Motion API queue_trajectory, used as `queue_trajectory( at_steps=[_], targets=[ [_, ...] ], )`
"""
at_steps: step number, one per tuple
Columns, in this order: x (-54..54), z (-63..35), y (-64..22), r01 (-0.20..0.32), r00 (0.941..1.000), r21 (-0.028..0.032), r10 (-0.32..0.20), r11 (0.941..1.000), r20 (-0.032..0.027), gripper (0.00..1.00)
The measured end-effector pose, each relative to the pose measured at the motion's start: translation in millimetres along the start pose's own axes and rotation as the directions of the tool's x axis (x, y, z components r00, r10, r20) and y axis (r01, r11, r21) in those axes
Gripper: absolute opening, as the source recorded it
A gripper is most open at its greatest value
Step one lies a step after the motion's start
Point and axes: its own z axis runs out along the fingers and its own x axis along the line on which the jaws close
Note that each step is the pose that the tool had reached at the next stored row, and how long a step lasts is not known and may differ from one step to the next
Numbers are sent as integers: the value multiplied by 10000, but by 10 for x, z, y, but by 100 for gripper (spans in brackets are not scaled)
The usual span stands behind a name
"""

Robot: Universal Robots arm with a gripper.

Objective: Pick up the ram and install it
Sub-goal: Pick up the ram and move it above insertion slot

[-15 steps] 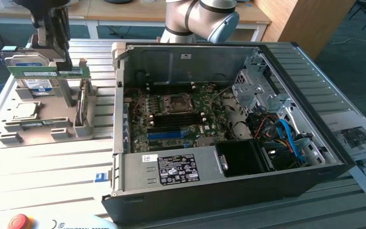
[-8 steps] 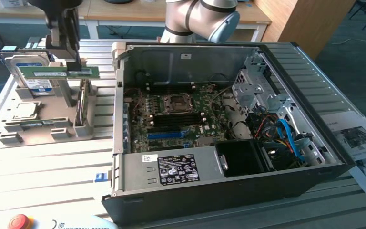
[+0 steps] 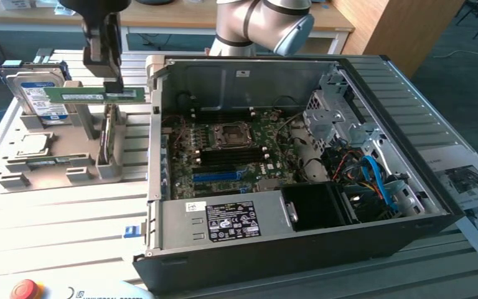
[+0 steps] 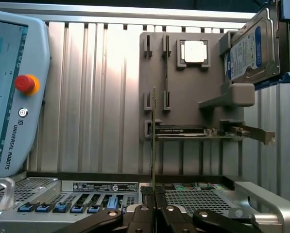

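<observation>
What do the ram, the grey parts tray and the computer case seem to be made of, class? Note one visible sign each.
The ram: green circuit-board laminate, probably fibreglass, matt, with a pale sticker.
The parts tray: likely moulded plastic, uniformly matt grey, blocky slots.
The computer case: sheet metal, dull bare silver inside, black outside; thin folded edges suggest steel.

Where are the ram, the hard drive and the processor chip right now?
ram [image 3: 73,94]: exterior view, on the green board's free end.
hard drive [image 3: 30,93]: exterior view, on its front label.
processor chip [image 4: 194,52]: wrist view, on the middle of its silver top.
</observation>
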Motion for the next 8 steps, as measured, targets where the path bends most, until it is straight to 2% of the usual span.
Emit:
queue_trajectory(
  at_steps=[8],
  targets=[
    [15, -11, -220, 0, 10000, -23, 0, 10000, 1, 12]
  ],
)
